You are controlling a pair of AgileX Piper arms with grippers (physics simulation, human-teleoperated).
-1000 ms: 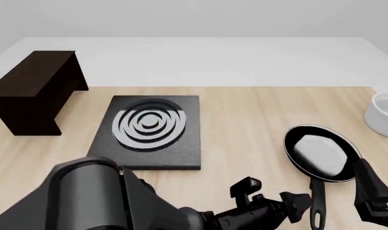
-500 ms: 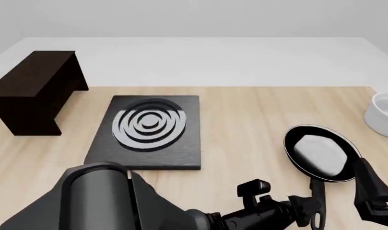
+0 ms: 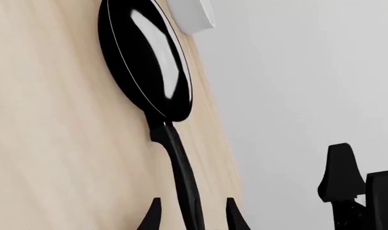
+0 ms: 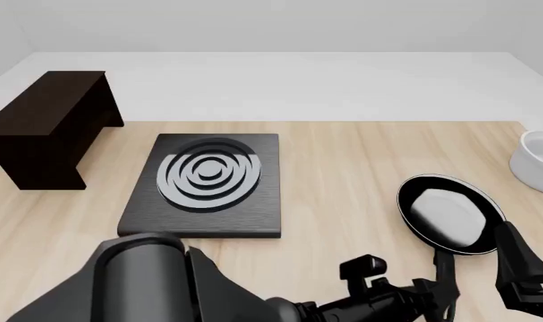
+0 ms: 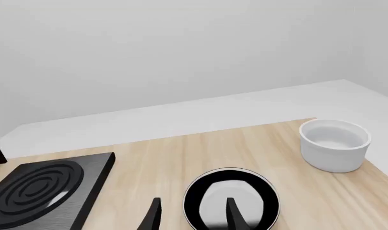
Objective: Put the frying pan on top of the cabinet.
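While frying pan (image 4: 450,216) sits empty, white bowl (image 4: 537,161) empty.

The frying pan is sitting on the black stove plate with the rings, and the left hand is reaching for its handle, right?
Not quite. The frying pan sits on the bare wooden table, to the right of the stove plate, as the front view shows. The left hand is indeed at its handle.

One frying pan (image 4: 448,213), one cabinet (image 4: 45,127), one stove plate (image 4: 205,184), one bowl (image 4: 537,159).
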